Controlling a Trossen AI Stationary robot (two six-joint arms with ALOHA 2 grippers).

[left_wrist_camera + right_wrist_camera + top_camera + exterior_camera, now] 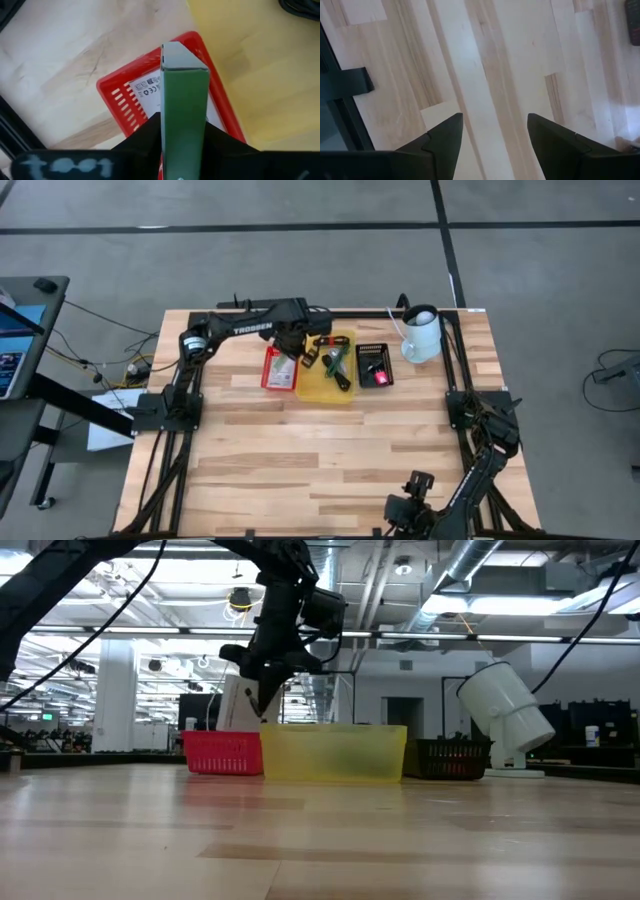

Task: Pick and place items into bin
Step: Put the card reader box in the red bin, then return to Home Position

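Left pincer (pixel 182 150) clenched on green box (pixel 183 120), held above red bin (pixel 112 87); white packet (pixel 147 90) seen beneath. Right pincer (pixel 495 132) released, parked over bare table (pixel 485 60).

A white pitcher (pixel 422 333) lies tipped at the wooden table's (pixel 320 470) far right. A cluttered desk (pixel 25 330) and loose cables (pixel 100 365) sit left.
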